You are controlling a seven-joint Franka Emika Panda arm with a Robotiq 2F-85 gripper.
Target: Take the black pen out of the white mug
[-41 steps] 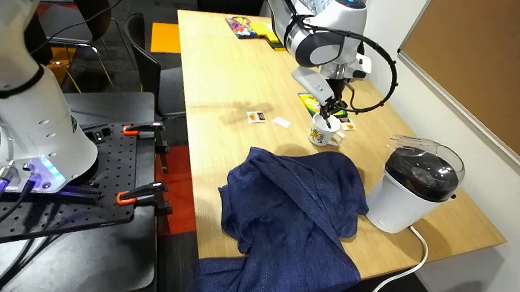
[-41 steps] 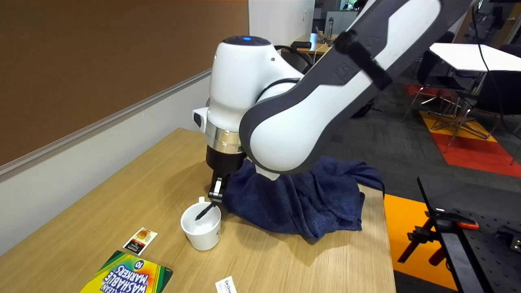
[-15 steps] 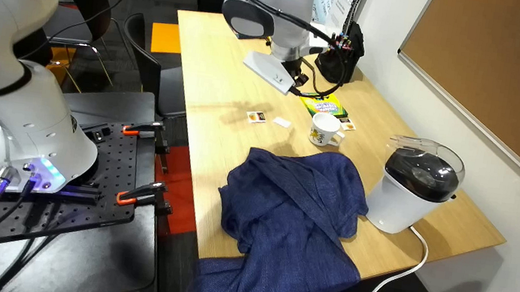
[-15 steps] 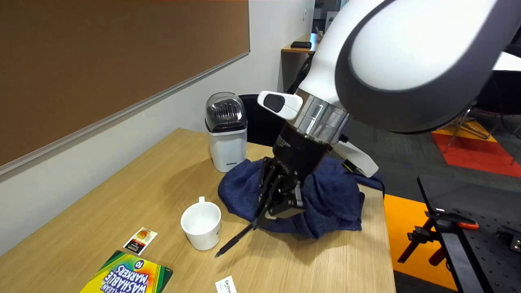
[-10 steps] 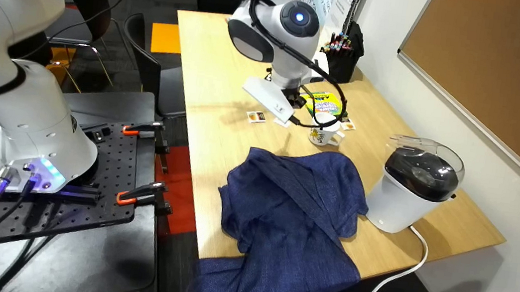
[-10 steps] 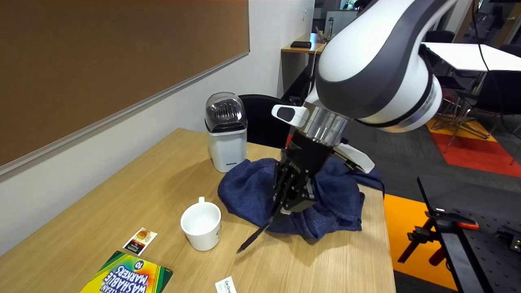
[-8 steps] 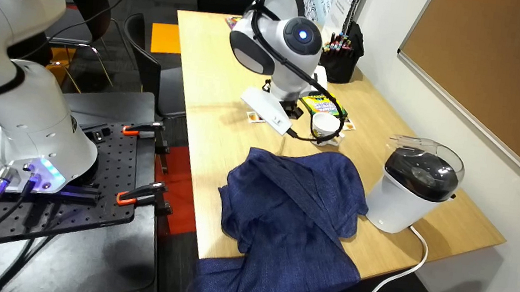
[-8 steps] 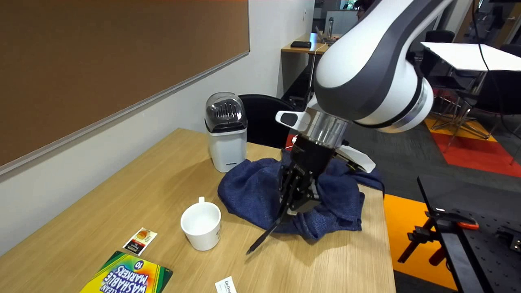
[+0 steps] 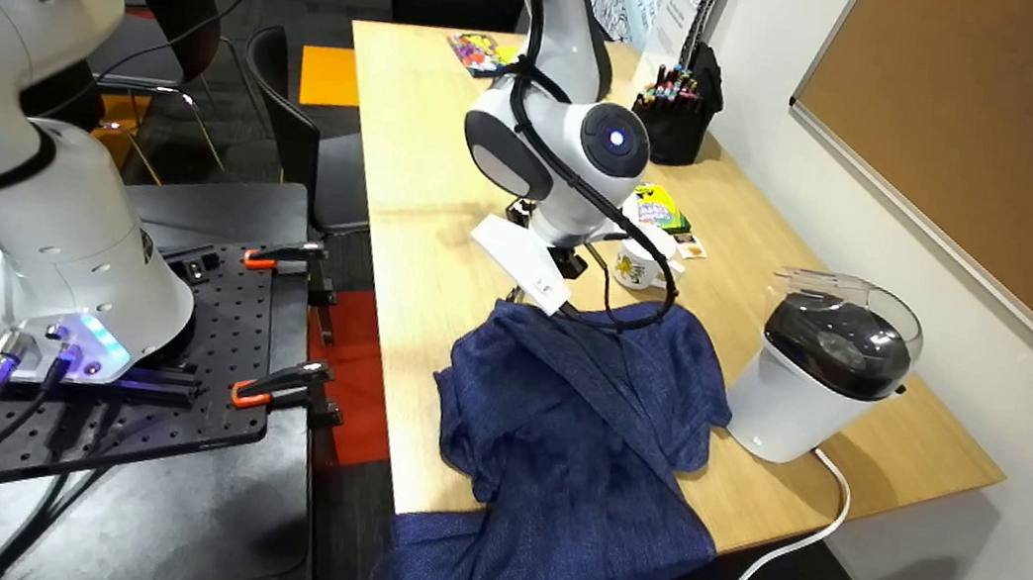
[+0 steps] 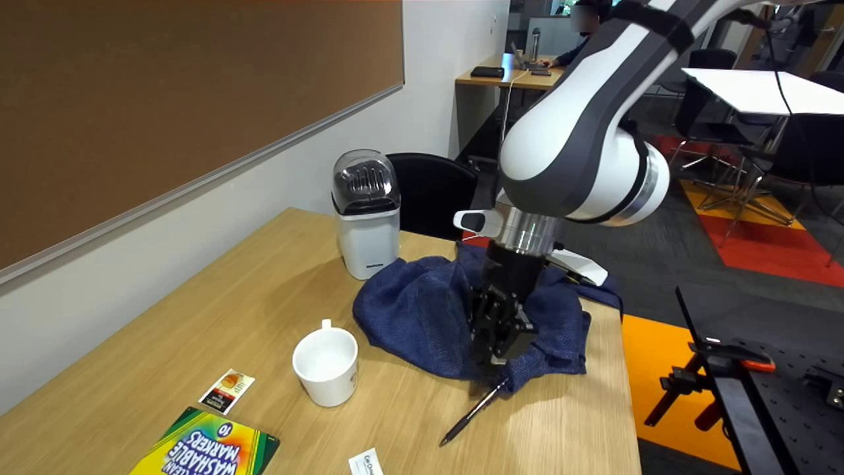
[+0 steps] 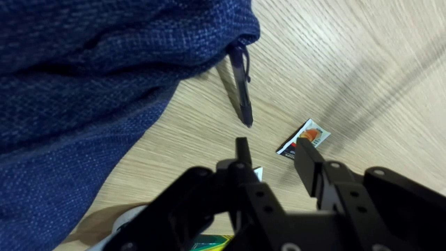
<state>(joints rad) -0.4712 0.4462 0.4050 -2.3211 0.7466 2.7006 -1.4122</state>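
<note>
The black pen (image 10: 471,415) lies on the wooden table, its clip end at the edge of the dark blue cloth; it also shows in the wrist view (image 11: 241,83). The white mug (image 10: 326,376) stands upright with nothing seen inside; it is partly behind the arm's cable in an exterior view (image 9: 636,266) and mostly hidden by the gripper in the wrist view (image 11: 129,217). My gripper (image 11: 273,141) is open, with nothing between its fingers. It is low over the cloth's edge near the pen in an exterior view (image 10: 498,359).
The crumpled blue cloth (image 9: 577,438) covers the table's near end. A white popcorn maker (image 9: 791,406) stands beside it. A marker box (image 10: 211,445), a small packet (image 10: 227,390) and a white card (image 10: 366,462) lie near the mug. A black pen holder (image 9: 672,131) stands by the wall.
The pen was in the mug in my gripper, then was lifted out and carried toward the cloth. Now the gripper has opened and the pen lies on the table. The mug has not moved.
</note>
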